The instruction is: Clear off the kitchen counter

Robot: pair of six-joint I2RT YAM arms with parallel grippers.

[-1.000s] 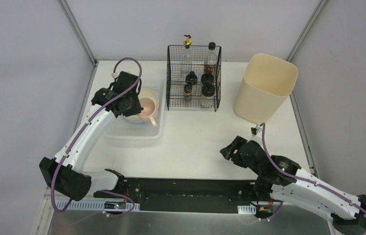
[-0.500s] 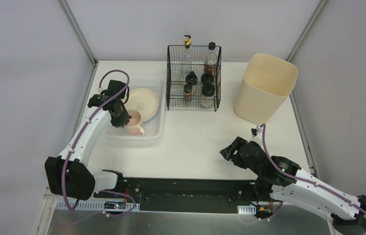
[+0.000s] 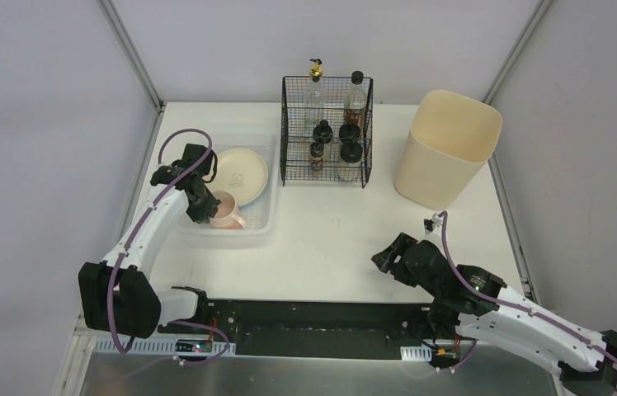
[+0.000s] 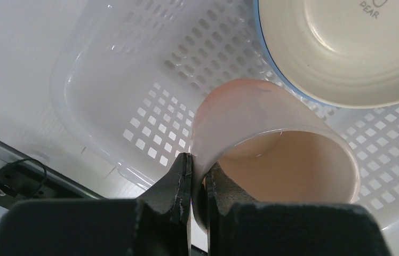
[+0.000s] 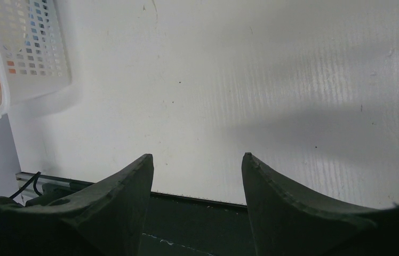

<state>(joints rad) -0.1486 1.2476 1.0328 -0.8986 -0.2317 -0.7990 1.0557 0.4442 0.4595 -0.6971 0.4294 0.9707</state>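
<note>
On the white kitchen counter (image 3: 330,231) a translucent plastic tray (image 3: 257,221) holds a cream plate (image 3: 243,173) and a pink mug (image 3: 227,210). My left gripper (image 3: 204,206) is shut on the mug's rim, one finger inside and one outside; the left wrist view shows the mug (image 4: 250,117) tilted over the perforated tray floor (image 4: 149,128), beside the plate (image 4: 346,48). My right gripper (image 3: 386,257) stands open and empty low over the bare counter (image 5: 272,80) near the front edge.
A black wire rack (image 3: 326,132) holding several bottles stands at the back centre. A tall cream bin (image 3: 447,148) stands at the back right. A black rail (image 3: 313,318) runs along the near edge between the arm bases.
My left gripper has carried the pink mug from over the plate toward the near left of the tray and lowered it. The right arm has not moved.
</note>
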